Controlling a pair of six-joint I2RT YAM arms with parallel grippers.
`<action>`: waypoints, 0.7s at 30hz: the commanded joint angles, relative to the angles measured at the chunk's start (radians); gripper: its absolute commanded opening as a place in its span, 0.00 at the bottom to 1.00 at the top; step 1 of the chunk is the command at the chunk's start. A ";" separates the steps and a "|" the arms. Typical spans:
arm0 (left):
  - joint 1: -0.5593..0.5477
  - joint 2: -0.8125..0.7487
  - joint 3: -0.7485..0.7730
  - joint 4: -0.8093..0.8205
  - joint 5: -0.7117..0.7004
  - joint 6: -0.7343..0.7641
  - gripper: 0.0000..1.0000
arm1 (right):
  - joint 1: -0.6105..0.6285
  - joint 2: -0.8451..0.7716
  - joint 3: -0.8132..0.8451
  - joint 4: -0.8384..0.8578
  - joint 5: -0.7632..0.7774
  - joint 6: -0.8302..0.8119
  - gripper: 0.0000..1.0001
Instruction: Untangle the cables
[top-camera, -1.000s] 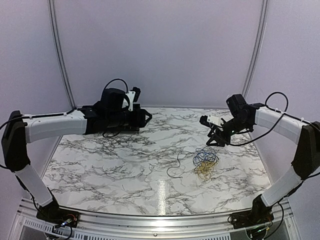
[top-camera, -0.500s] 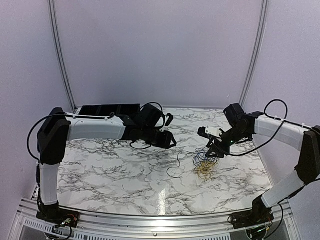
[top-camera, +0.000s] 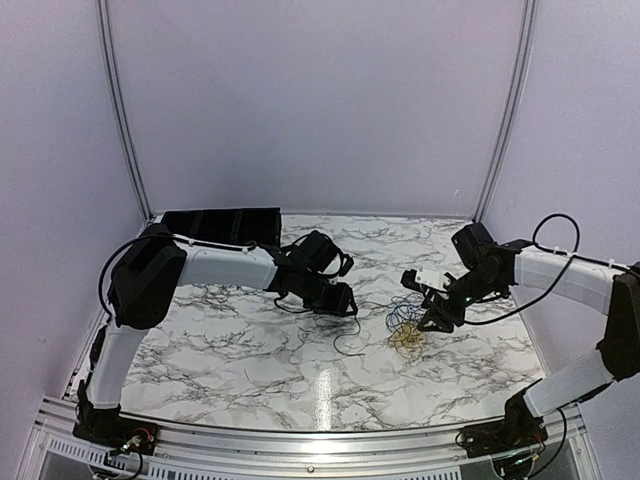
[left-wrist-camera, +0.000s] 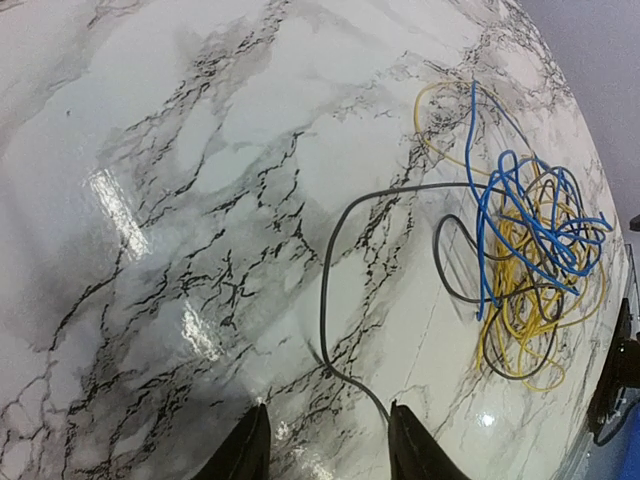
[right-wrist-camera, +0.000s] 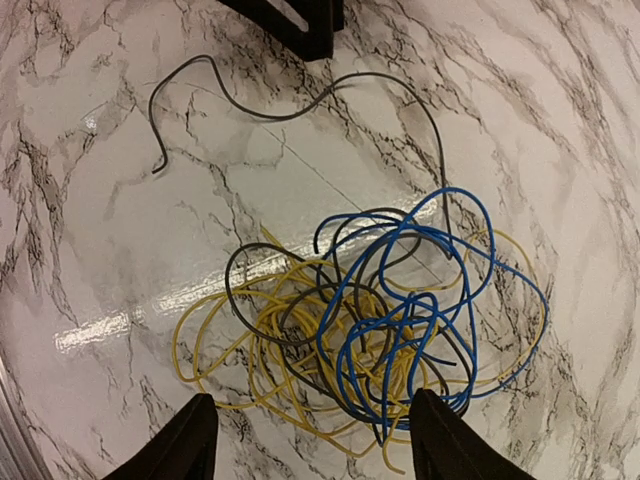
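The cables (top-camera: 408, 330) lie in one tangle of blue, yellow and dark grey wires on the marble table (top-camera: 220, 340), right of centre. One dark grey strand (top-camera: 350, 335) trails out to the left. My left gripper (top-camera: 340, 300) is open and low over that strand's middle. In the left wrist view the strand (left-wrist-camera: 328, 260) runs between the open fingers of the left gripper (left-wrist-camera: 328, 425), close to the right one, with the tangle (left-wrist-camera: 530, 270) further off. My right gripper (top-camera: 432, 318) is open just above the tangle, which fills the right wrist view (right-wrist-camera: 380, 320) between the right gripper's (right-wrist-camera: 310, 410) spread fingers.
A black box (top-camera: 220, 222) sits at the back left of the table. The left gripper's tip (right-wrist-camera: 300, 25) shows at the top of the right wrist view, beyond the grey strand (right-wrist-camera: 290, 115). Purple walls close in the back and sides.
My left arm has swung right and forward, down toward the grey strand's middle. My right gripper has come down and forward over the tangle. The cables have not moved.
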 joint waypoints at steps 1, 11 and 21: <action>0.000 0.058 0.065 -0.018 0.034 -0.021 0.41 | 0.001 -0.029 -0.022 0.028 0.035 0.028 0.66; 0.000 0.161 0.163 0.013 0.039 -0.045 0.30 | -0.010 -0.049 -0.031 0.010 0.020 0.051 0.67; 0.002 0.142 0.159 0.060 0.041 -0.064 0.00 | -0.019 -0.038 0.007 0.006 0.007 0.034 0.67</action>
